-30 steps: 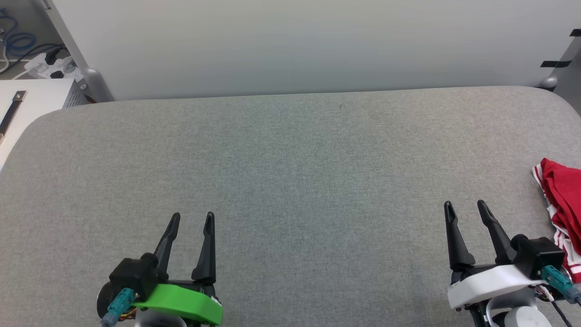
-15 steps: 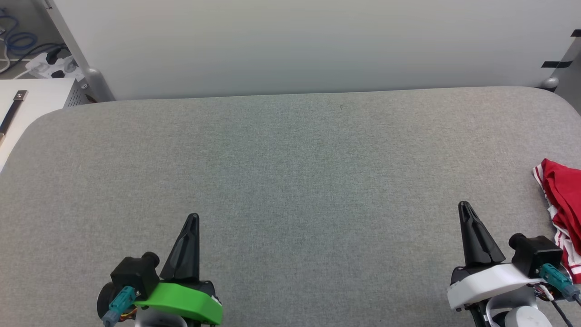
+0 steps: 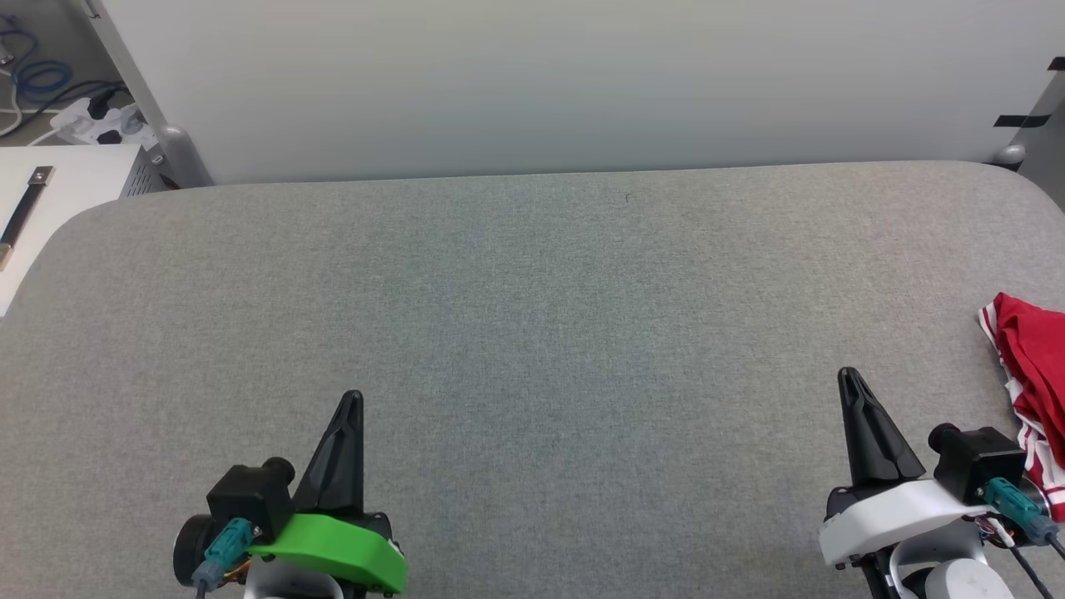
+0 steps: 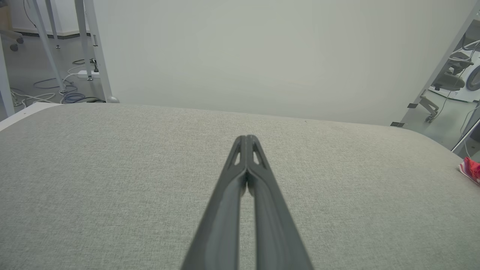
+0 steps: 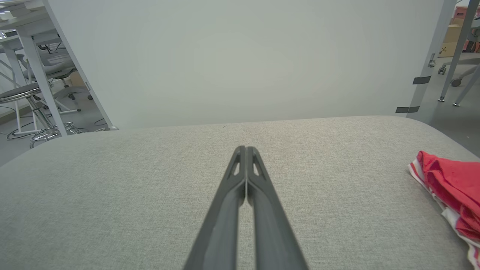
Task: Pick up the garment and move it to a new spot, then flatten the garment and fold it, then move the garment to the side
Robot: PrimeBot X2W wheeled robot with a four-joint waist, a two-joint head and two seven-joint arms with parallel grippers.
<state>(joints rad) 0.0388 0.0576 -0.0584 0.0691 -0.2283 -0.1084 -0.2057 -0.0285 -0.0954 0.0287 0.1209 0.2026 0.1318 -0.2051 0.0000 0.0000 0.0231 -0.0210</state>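
garment (image 3: pixel 1030 358): red, with red-white striped trim, bunched at the right edge of the table (image 3: pixel 532 291), partly out of the head view; touched by neither hand
left hand (image 3: pixel 351 399): fingers pressed together, nothing held, poised over the table's near left
right hand (image 3: pixel 847 376): fingers pressed together, nothing held, near the garment, apart from it
table: covered in grey fabric, corners rounded

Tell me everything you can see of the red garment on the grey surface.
The garment is red, thin-looking fabric with white parts and red-white striped trim. It lies crumpled in a heap at the right edge of the grey padded table, partly cut off by the picture's edge. The shut right gripper nearby does not touch it.
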